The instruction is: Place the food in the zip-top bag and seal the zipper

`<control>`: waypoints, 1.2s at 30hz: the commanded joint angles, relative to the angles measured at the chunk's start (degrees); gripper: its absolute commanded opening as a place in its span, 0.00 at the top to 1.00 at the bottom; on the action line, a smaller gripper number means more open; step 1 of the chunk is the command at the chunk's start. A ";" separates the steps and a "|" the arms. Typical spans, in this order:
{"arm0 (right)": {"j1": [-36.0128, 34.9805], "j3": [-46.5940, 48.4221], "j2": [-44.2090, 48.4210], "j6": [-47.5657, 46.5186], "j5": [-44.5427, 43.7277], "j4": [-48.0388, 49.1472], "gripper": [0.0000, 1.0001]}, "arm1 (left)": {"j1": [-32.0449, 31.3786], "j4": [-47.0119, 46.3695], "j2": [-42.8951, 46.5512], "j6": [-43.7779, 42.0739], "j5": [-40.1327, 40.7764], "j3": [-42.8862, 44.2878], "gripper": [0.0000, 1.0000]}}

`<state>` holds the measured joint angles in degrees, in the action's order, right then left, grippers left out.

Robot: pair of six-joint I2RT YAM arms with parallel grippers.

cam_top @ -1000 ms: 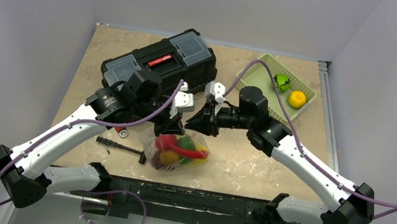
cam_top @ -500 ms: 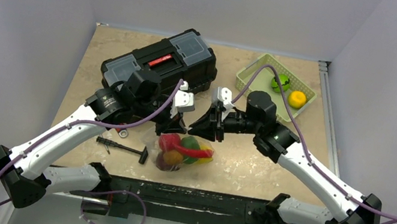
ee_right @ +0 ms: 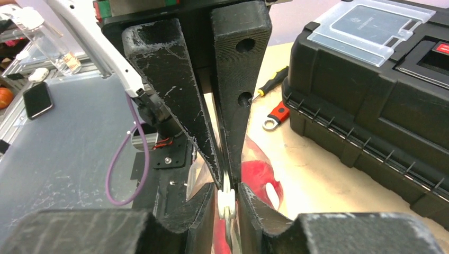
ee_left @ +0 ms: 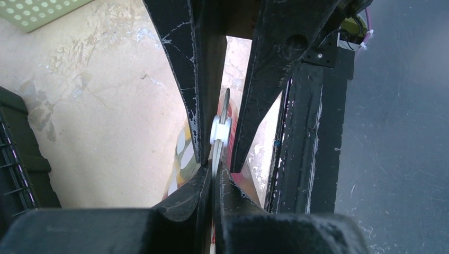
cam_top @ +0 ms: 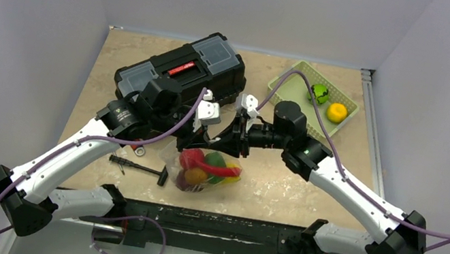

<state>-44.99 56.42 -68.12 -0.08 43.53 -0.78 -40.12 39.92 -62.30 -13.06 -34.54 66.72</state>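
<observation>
Over the worktop (cam_top: 268, 184), just in front of the black toolbox (cam_top: 183, 72), the zip-top bag (cam_top: 203, 174) is hanging with the food (cam_top: 192, 160) inside, red, green and yellow pieces showing through. At the bag's mouth, on the toolbox side, the left tool (ee_left: 213, 177) is pinching the zipper (ee_left: 221, 130), fingers closed on the strip. The right tool (ee_right: 227, 194) is slightly open around the same strip at its white slider. Right of the toolbox, a pale green basket (cam_top: 289, 88) is holding two more toy fruits (cam_top: 336, 112).

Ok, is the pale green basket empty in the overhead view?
No, a green toy vegetable and a yellow toy fruit lie inside the pale green basket.
</observation>
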 commanded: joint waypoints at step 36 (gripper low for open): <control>6.72 -13.95 9.44 16.95 5.86 22.42 1.00 | 0.98 -6.84 1.21 1.50 -0.95 0.75 0.67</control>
<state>-38.28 42.37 -60.75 14.87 49.54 16.34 -39.62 36.25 -62.11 -12.38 -34.52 66.74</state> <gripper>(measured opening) 0.003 0.341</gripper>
